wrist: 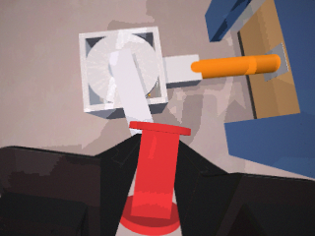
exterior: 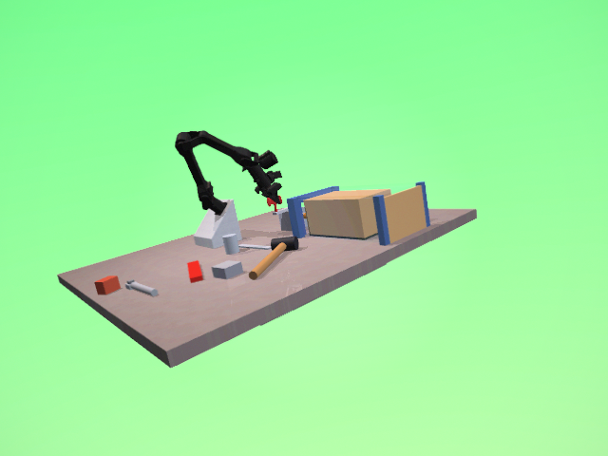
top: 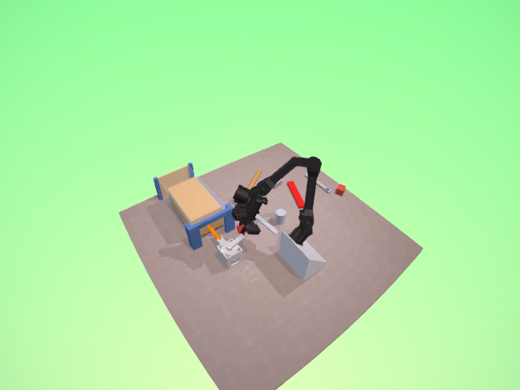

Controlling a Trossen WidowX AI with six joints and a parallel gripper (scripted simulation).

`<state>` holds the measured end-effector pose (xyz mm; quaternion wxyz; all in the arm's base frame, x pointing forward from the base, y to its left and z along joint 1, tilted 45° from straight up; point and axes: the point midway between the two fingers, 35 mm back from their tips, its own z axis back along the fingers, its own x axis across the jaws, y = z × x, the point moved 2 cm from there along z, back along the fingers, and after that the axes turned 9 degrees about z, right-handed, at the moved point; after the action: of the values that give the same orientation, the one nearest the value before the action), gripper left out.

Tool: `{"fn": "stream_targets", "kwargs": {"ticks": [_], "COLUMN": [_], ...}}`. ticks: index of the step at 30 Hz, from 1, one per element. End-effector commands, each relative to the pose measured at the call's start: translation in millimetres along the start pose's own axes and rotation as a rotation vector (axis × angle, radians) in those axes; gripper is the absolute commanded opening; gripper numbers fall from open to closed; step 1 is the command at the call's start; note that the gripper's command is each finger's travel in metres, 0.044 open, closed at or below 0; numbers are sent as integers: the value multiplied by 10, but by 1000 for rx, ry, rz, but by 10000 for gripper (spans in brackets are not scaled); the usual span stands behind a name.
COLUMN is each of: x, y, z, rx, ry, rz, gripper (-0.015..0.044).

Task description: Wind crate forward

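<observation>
My gripper point(top: 244, 231) point(exterior: 275, 199) point(wrist: 156, 141) is shut on the red grip of the winch handle. The handle's pale crank arm point(top: 237, 241) point(wrist: 133, 95) reaches from the grip to the top of the winch point(top: 230, 257) point(wrist: 84, 74); its key end sits over the hub, and the hole is hidden. An orange strap point(top: 214, 231) point(wrist: 231, 67) runs from the winch to the crate point(top: 195, 199) point(exterior: 336, 213) point(wrist: 271, 93). The crate sits flat, its front close behind the blue frame point(top: 210, 218) point(exterior: 295, 218) point(wrist: 261, 138). I cannot tell whether they touch.
A tan back panel point(top: 175, 179) point(exterior: 405, 214) stands behind the crate. A mallet point(top: 254, 179) point(exterior: 267, 262), a grey cylinder point(top: 280, 216) point(exterior: 230, 244), a grey block point(exterior: 227, 269), a red bar point(top: 295, 193) point(exterior: 195, 271), a wrench point(exterior: 142, 288) and a red cube point(top: 340, 190) point(exterior: 107, 285) lie around.
</observation>
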<state>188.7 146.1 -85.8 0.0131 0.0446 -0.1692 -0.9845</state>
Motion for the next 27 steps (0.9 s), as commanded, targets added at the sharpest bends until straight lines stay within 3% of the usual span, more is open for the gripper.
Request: {"fn": "stream_targets", "kwargs": {"ticks": [1,27], "x": [-157,-414], "y": [-38,-216], "z": [-48,-141], "rx": [4,3], "ry": [28,29], "rz": [-13,-13], "gripper": [0,0]}}
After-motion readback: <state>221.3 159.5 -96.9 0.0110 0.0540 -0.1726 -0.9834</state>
